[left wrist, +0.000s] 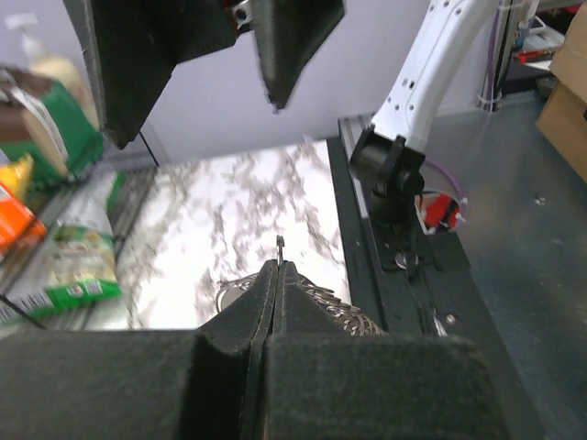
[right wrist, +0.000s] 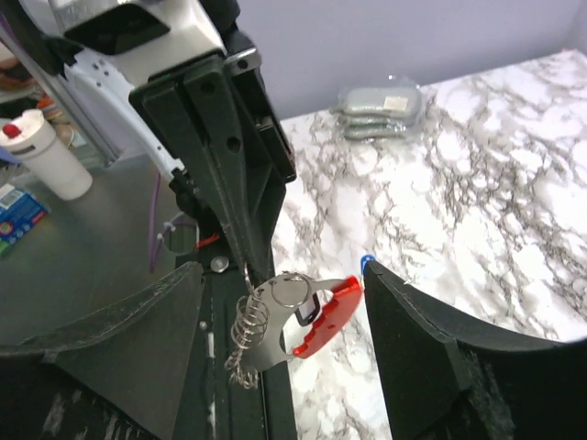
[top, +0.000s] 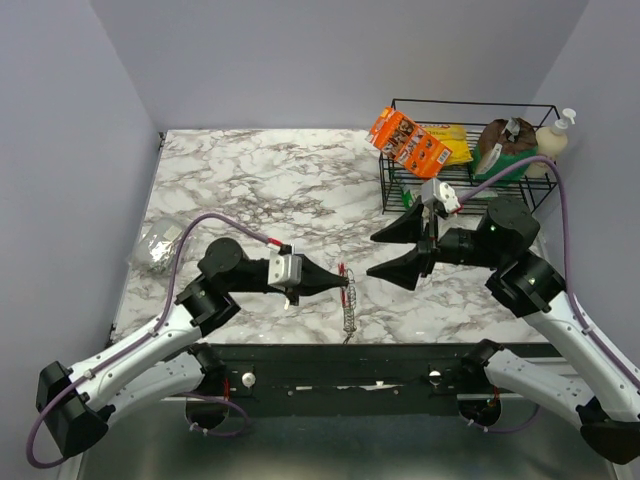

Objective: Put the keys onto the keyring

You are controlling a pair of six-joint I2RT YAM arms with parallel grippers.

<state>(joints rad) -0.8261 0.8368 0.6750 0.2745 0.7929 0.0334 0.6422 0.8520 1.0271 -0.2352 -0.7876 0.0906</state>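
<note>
The left tool (top: 345, 281) pinches the keyring (right wrist: 284, 316) above the desk's (top: 250, 180) near edge, the right tool (top: 373, 255) stands open and empty beside it, so threading looks unstarted and next it must fetch the blue key (right wrist: 367, 263)

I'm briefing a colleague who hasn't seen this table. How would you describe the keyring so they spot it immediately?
On the marble table, look near the front edge, between the two arms. The keyring is pinched in the shut left gripper: a thin silver coil with a red plastic piece, the only coiled thing there.
</note>
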